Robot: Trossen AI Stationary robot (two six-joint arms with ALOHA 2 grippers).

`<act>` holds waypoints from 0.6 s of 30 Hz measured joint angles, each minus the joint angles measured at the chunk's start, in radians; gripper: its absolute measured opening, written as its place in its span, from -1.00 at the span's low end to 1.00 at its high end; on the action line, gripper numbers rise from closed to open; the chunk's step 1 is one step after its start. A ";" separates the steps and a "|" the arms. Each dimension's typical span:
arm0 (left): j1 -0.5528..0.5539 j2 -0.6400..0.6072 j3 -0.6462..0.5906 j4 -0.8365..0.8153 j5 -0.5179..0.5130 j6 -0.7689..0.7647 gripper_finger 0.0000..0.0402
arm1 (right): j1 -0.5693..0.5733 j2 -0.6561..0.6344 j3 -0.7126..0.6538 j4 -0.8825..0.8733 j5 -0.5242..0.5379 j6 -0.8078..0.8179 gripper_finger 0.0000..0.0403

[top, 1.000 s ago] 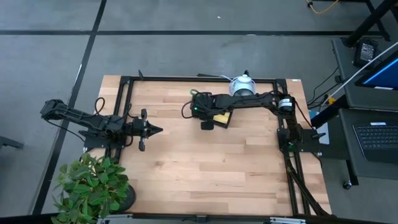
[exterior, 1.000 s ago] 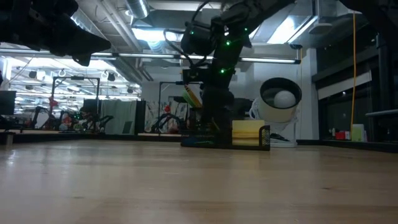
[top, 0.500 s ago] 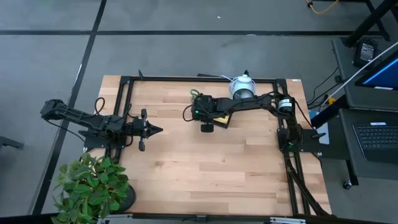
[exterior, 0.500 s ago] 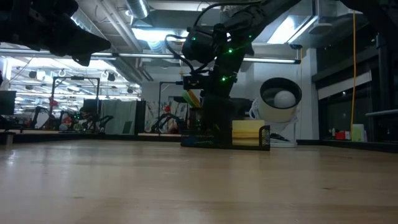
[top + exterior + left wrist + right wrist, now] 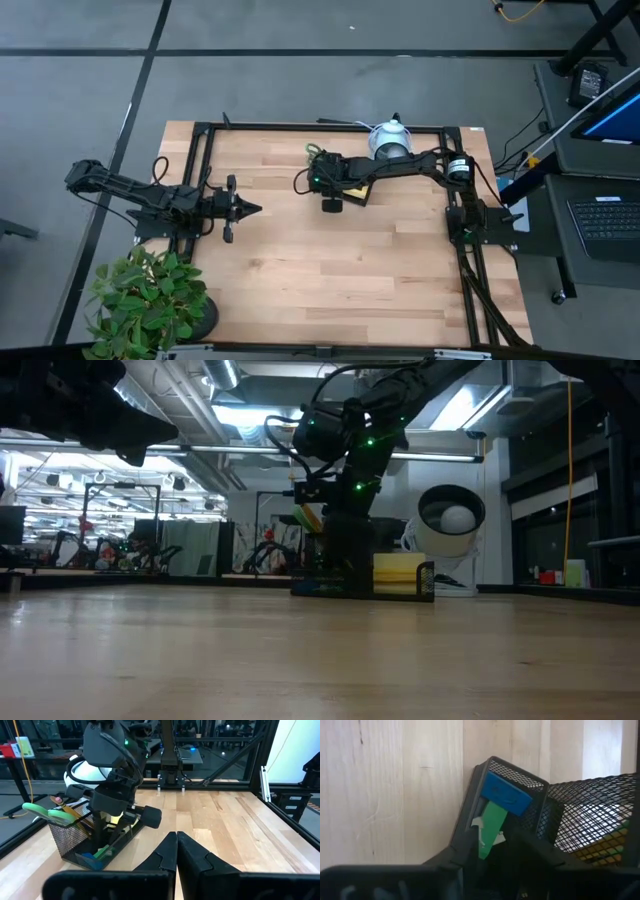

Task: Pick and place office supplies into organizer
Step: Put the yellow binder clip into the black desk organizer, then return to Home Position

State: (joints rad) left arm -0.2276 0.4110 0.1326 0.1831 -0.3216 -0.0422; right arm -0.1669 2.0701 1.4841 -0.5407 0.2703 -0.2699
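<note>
The black mesh organizer (image 5: 352,186) stands at the far middle of the table. Its taller back holds green-handled scissors (image 5: 39,810) and pencils (image 5: 75,811). A yellow sticky-note pad (image 5: 398,572) sits in its side section. A blue piece (image 5: 504,793) and a green piece (image 5: 491,826) lie in the low front compartment. My right gripper (image 5: 492,847) slants down into that compartment, open, with one finger on each side of the green piece. My left gripper (image 5: 176,847) is shut and level at the table's left side (image 5: 252,209), holding nothing. My right gripper's fingers (image 5: 466,851) reach from above, slanting down, into the organizer's low front compartment and flank the green piece's lower end (image 5: 489,851). Whether they touch it, I cannot tell. The piece leans against the compartment's mesh wall under the blue piece.
A white round lens-faced device (image 5: 390,140) stands just behind the organizer, near the far edge. A potted plant (image 5: 150,300) sits at the near left corner. Black frame rails (image 5: 200,160) run along the table's left, far and right sides. Bare wood (image 5: 340,270) fills the middle and near side.
My right arm has settled a little lower over the organizer, and its wrist has tipped slightly. The organizer and its contents have stayed in place.
</note>
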 joint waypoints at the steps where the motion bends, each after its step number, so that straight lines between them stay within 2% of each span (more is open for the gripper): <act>1: 0.000 0.000 0.000 0.000 0.000 0.000 -0.99 | 0.000 0.000 0.000 0.000 0.002 0.000 -0.37; 6: 0.000 0.000 0.000 0.000 0.000 0.001 -0.99 | 0.000 0.000 0.017 -0.025 0.010 -0.001 -0.26; 10: 0.000 0.000 0.000 0.007 -0.001 0.003 -0.99 | 0.001 -0.005 0.076 -0.075 0.022 0.003 -0.28; 14: 0.000 -0.001 0.000 0.032 -0.001 0.004 -0.99 | 0.017 -0.006 0.169 -0.162 0.023 0.025 -0.41; 18: 0.000 -0.018 0.000 0.032 -0.001 0.012 -0.99 | 0.047 -0.008 0.245 -0.232 0.023 0.057 -0.69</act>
State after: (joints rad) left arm -0.2276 0.3926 0.1326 0.2155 -0.3229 -0.0305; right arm -0.1197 2.0625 1.7292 -0.7729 0.2931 -0.2129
